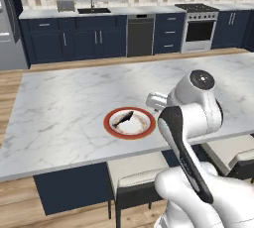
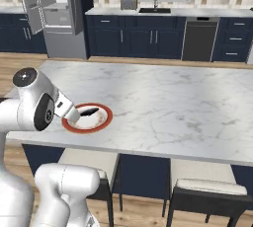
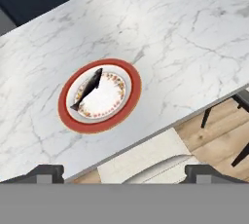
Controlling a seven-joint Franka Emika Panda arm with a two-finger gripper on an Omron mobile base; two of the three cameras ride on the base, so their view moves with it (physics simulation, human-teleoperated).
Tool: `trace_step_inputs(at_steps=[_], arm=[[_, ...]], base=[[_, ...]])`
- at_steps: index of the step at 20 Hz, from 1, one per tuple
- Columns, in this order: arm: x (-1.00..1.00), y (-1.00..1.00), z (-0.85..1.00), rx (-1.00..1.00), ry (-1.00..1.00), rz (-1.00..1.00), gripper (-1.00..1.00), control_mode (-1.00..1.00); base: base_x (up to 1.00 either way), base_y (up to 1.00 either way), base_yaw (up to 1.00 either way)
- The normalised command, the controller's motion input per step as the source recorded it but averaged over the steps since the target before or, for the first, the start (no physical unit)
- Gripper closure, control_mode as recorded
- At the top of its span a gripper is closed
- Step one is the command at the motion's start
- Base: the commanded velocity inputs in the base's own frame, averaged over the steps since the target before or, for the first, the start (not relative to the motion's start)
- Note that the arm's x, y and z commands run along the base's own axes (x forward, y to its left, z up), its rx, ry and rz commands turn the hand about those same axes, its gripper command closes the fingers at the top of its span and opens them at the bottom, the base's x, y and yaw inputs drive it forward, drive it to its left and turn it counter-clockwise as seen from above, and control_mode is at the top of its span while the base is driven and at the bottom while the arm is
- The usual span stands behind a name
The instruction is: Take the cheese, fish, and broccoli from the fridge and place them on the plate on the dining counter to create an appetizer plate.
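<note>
Lying across the white centre of the round plate [image 3: 99,96] with its wide red-orange rim, the slim dark grey-black fish [image 3: 88,89] is the one food item delivered so far; no yellow-orange cheese wedge and no green broccoli floret lies beside it. That plate sits on the white, grey-veined marble top of the dining counter [image 1: 64,103], close to the counter's near edge, above a pale-cushioned stool [image 1: 136,170] tucked under the overhang.

Over this, in the hand view, the two small dark fingertips of the gripper [image 3: 124,172] stand far apart with nothing between them, so the claw is open and empty, hanging well above the plate and a little toward the robot's side of it.

Judging from this, the fish step looks finished, and cheese and broccoli are left. The tall grey steel fridge [image 2: 57,16] stands with its door swung open beyond the far left corner of the island in the right base view, well apart from the plate. The next move likely calls for the arm drawing back and the base driving round to those shelves.
</note>
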Motion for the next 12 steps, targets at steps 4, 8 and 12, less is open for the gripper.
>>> trace_step_inputs(at_steps=[4,8,12], arm=[[-1.00,0.00,1.00,0.00,0.12,0.13,-1.00,-1.00],[-1.00,0.00,0.89,0.00,0.13,0.09,-1.00,-1.00],[-0.62,0.00,0.40,-0.09,0.12,0.02,-1.00,-1.00]], base=[[0.00,0.00,0.00],[0.00,0.00,0.00],[0.00,0.00,0.00]])
